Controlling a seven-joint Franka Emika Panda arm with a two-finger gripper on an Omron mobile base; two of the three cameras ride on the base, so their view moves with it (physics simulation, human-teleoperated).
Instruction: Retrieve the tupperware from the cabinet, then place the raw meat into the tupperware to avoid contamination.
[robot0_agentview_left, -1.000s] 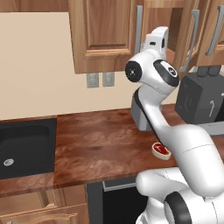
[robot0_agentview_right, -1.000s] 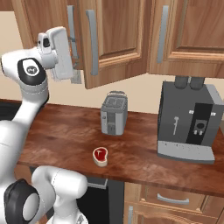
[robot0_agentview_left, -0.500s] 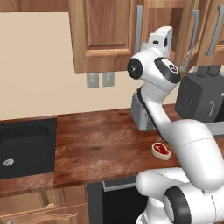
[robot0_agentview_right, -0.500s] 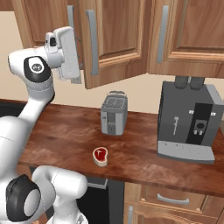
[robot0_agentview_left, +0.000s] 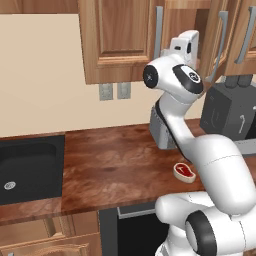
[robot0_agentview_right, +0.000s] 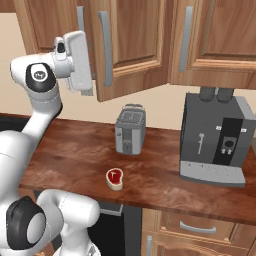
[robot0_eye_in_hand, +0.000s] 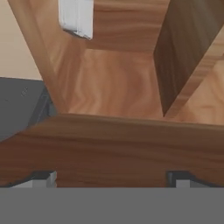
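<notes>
- The tupperware (robot0_eye_in_hand: 76, 17) shows in the hand view as a pale grey-white block on the wooden shelf (robot0_eye_in_hand: 113, 83) inside the cabinet (robot0_agentview_right: 135, 45), towards the far end of the shelf from the tool.
- The sink (robot0_agentview_left: 27, 167), black, is let into the worktop (robot0_agentview_left: 115, 170) well to the left of the toaster in the left base view.
- The cabinet hangs above the toaster, with its door (robot0_agentview_right: 132, 42) swung open and a long grey bar handle (robot0_agentview_right: 105, 47) on the door.
- The tool (robot0_eye_in_hand: 111, 177) is raised in front of the open cabinet, above and to the left of the toaster in the right base view; its two dark tips stand wide apart with nothing between them, just short of the front edge of the shelf.
- The toaster (robot0_agentview_right: 130, 129), silver-grey, stands on the worktop against the wall.
- The raw meat (robot0_agentview_right: 114, 178), red with a cream-white rim, lies flat on the worktop in front of the toaster, near the worktop's front edge and apart from the toaster.
- The coffee machine (robot0_agentview_right: 216, 141), dark with a grey base, stands on the worktop to the right of the toaster.
- A closed wooden door (robot0_agentview_right: 220, 40) with a grey bar handle hangs above the coffee machine, right of the toaster.
</notes>
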